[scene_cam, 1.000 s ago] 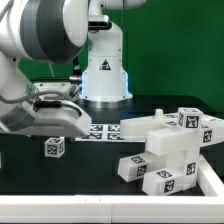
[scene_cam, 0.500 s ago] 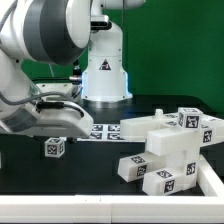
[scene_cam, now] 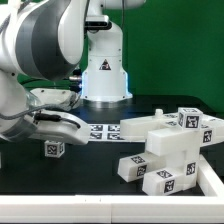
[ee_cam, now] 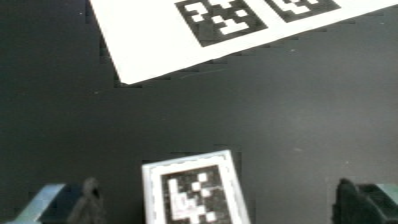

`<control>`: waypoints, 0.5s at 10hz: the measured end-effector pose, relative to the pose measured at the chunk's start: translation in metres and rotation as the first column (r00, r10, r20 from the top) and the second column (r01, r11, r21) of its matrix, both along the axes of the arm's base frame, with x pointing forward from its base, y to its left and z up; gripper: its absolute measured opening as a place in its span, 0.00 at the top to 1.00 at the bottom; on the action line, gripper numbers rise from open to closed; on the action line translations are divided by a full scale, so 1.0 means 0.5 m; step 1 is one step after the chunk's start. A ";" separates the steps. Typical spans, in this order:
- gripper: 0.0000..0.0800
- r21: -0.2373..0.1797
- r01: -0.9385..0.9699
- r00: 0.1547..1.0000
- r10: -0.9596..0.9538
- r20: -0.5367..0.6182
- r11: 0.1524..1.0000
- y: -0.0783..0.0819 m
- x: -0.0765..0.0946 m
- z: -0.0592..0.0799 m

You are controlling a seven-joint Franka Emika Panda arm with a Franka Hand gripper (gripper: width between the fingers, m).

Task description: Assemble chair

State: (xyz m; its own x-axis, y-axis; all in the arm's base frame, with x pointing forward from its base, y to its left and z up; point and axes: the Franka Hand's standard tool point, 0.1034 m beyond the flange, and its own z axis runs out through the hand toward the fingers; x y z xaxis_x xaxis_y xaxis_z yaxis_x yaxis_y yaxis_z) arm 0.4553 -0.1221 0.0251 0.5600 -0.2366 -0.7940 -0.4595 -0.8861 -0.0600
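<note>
Wrist view alone shows the open tool point(ee_cam: 210, 205) straddling a small tagged chair piece point(ee_cam: 192, 189), near the marker board point(ee_cam: 214, 35).

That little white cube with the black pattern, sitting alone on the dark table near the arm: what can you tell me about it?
The small white block looks like chunky plastic and carries black-and-white square tags on the faces that show. It rests on the black table, apart from the stacked white pieces at the exterior view's right. In the wrist view it lies between the open gripper's fingertips, and no contact shows. The marker board lies beyond it.
</note>
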 end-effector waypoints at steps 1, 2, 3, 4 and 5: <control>0.19 0.000 0.000 1.000 0.000 0.000 1.000 0.000 0.000 0.000; 0.19 0.013 0.008 1.000 -0.007 -0.030 1.000 0.001 -0.007 0.003; 0.19 0.036 0.020 0.995 -0.017 -0.094 0.999 -0.005 -0.011 0.002; 0.19 0.041 0.022 0.992 -0.017 -0.128 0.999 -0.008 -0.007 -0.006; 0.19 0.039 0.017 0.993 -0.012 -0.121 0.999 -0.009 -0.003 -0.010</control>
State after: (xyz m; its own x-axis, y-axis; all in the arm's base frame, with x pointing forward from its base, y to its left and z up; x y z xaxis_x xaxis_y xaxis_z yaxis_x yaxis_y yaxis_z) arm 0.4540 -0.1264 0.0202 0.4560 -0.2105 -0.8648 -0.4784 -0.8773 -0.0387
